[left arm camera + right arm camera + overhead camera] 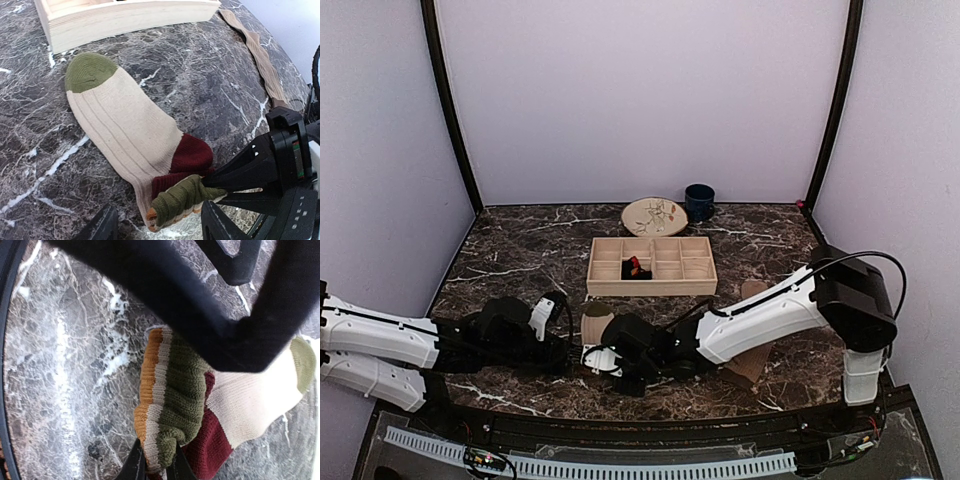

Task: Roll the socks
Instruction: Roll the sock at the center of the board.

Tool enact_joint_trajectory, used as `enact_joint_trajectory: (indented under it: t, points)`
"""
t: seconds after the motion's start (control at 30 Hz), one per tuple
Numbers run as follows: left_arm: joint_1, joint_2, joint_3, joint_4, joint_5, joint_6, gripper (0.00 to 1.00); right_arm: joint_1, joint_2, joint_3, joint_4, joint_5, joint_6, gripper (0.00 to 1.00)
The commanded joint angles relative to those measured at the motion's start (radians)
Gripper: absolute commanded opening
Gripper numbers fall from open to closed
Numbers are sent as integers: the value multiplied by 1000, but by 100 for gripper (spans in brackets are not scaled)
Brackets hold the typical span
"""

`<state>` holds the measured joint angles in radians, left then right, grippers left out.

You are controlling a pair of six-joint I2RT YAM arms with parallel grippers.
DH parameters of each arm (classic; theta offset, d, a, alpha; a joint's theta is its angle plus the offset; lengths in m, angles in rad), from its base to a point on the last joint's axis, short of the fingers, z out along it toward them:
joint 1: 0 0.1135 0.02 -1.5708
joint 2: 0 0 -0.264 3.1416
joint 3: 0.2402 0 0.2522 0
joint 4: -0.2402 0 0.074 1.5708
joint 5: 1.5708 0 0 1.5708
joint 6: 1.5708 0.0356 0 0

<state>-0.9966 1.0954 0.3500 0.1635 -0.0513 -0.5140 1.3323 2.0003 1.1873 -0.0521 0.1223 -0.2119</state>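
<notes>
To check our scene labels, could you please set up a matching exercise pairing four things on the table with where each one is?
Things:
1. cream ribbed sock with olive toe
2. black-and-red patterned sock
3. dark blue mug
4. tan ribbed sock

Places:
A. inside the wooden tray
B. beside the round plate
C. cuff pinched in the right gripper
D. flat on the marble tabletop, right of the tray

Pairs: 1-C, 2-A, 3-B, 4-D

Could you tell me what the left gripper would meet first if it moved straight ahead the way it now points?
Most likely the rolled cuff of the striped sock, pinched by the right gripper, just ahead.
</notes>
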Motion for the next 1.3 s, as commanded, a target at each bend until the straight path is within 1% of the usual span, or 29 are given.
enact_joint_trajectory:
  t: [0.0, 0.2, 0.43, 0.5, 0.6, 0.73, 0.9, 1.1, 1.17, 1.27]
  points:
    - [6, -15, -33, 18, -49, -33, 60, -37, 28, 17, -94, -165, 61, 10]
    - [6, -71, -73, 46, -56, -21, 60, -77, 20, 52, -130, -293, 102, 10]
    - [-5, -160, -113, 84, -42, 37, 60, -148, 52, 110, -153, -537, 213, 10]
    - [-15, -156, -105, 85, -35, 60, 60, -170, 69, 124, -145, -618, 262, 10]
    - [-38, -124, -88, 80, -52, 83, 59, -188, 99, 144, -134, -696, 336, 8]
    - [-63, -88, -86, 101, -80, 100, 59, -206, 111, 111, -34, -796, 470, 5]
    - [-75, -95, -99, 139, -70, 127, 58, -215, 114, 79, 56, -870, 583, 0]
    - [-89, -125, -101, 136, -34, 166, 53, -236, 115, 50, 115, -943, 661, 0]
    - [-89, -120, -103, 138, -11, 172, 52, -243, 119, 46, 113, -952, 661, 0]
    - [-92, -90, -100, 137, 30, 177, 47, -254, 125, 35, 120, -959, 664, 0]
